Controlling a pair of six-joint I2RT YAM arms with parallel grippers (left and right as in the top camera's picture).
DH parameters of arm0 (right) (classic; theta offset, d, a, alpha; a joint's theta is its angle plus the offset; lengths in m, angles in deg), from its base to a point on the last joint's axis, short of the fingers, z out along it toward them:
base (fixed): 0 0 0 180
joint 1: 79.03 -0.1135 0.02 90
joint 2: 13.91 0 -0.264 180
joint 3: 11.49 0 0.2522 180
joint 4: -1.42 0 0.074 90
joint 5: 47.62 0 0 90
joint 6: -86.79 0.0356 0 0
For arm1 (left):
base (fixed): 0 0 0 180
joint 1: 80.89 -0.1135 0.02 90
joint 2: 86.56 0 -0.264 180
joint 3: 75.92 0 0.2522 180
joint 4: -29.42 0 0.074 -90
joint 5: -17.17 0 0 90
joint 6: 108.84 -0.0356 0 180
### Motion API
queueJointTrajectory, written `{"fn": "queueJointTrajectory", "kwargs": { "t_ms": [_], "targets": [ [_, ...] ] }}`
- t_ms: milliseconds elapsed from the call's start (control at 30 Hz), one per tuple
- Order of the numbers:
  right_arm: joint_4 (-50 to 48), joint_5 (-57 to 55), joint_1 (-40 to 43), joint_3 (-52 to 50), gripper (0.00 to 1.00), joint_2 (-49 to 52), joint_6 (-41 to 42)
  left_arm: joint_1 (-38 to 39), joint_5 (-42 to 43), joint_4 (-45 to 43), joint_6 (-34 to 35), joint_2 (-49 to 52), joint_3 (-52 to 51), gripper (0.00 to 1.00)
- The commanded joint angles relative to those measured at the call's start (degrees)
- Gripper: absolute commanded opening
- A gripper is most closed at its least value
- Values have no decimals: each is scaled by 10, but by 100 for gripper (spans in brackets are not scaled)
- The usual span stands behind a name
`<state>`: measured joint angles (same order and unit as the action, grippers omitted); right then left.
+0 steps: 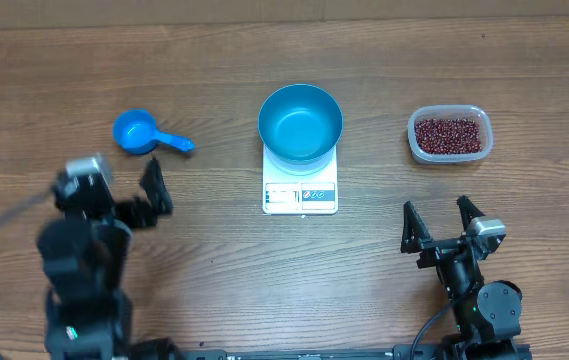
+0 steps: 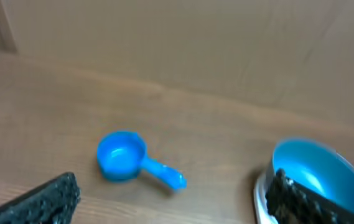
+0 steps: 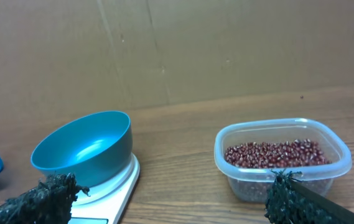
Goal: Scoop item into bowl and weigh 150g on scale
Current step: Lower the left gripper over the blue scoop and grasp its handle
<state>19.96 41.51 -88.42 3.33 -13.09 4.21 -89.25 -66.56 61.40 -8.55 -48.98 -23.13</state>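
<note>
Both spread wide: left tool (image 2: 173, 193), right tool (image 1: 436, 208) | bowl (image 1: 300, 125) overhangs scale (image 1: 300, 196) | tub (image 1: 414, 140) apart

We see the right gripper (image 3: 167, 202) spread wide, its dark padded fingertips (image 3: 49, 194) low at seven and five o'clock. At nine o'clock the round, deep, bright blue bowl (image 3: 83, 149) sits on the small white scale (image 3: 119, 186). At three o'clock the clear rounded plastic tub (image 3: 221, 152) holds small dark red beans (image 3: 273, 152), standing apart from the scale on the brown wooden table (image 3: 183, 155).

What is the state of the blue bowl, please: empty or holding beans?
Empty: the bowl shows a bare blue inside from overhead, while the beans lie in the clear tub.
</note>
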Motion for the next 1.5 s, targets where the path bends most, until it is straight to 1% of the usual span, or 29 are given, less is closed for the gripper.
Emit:
{"fn": "queueJointTrajectory", "kwargs": {
  "t_ms": [0, 100, 200, 633, 667, 733, 767, 833, 867, 900, 1000, 1133, 1167, 1367, 1467],
  "targets": [
    [-2, -5, 2, -6, 100, -7, -4, -3, -17, 119, -9, 137, 182, 100],
    [-2, -5, 2, -6, 100, -7, -4, -3, -35, 203, -9, 222, 282, 100],
    [-2, -5, 2, -6, 100, -7, -4, -3, -27, 222, -9, 278, 327, 100],
    [-2, -5, 2, -6, 100, -7, -4, -2, 13, 207, -8, 442, 330, 100],
    [-2, -5, 2, -6, 100, -7, -4, -2, 10, 208, 17, 455, 330, 100],
    [-2, -5, 2, -6, 100, -7, -4, -2, -27, 219, 143, 471, 330, 100],
    [-2, -5, 2, -6, 100, -7, -4, -1, -52, 232, 219, 478, 330, 100],
    [-2, -5, 2, -6, 100, -7, -4, 4, -88, 244, 305, 490, 330, 100],
    [-2, -5, 2, -6, 100, -7, -4, 12, -112, 246, 361, 499, 330, 100],
    [-2, -5, 2, -6, 100, -7, -4, 20, -132, 244, 386, 506, 330, 100],
    [-2, -5, 2, -6, 100, -7, -4, 42, -170, 234, 417, 526, 331, 100],
    [-2, -5, 2, -6, 100, -7, -4, 63, -169, 242, 429, 580, 366, 100],
    [-2, -5, 2, -6, 100, -7, -4, 66, -164, 265, 429, 610, 401, 100],
    [-2, -5, 2, -6, 100, -7, -4, 69, -148, 380, 429, 723, 565, 100],
    [-2, -5, 2, -6, 100, -7, -4, 69, -119, 405, 442, 761, 612, 100]
  ]
}}
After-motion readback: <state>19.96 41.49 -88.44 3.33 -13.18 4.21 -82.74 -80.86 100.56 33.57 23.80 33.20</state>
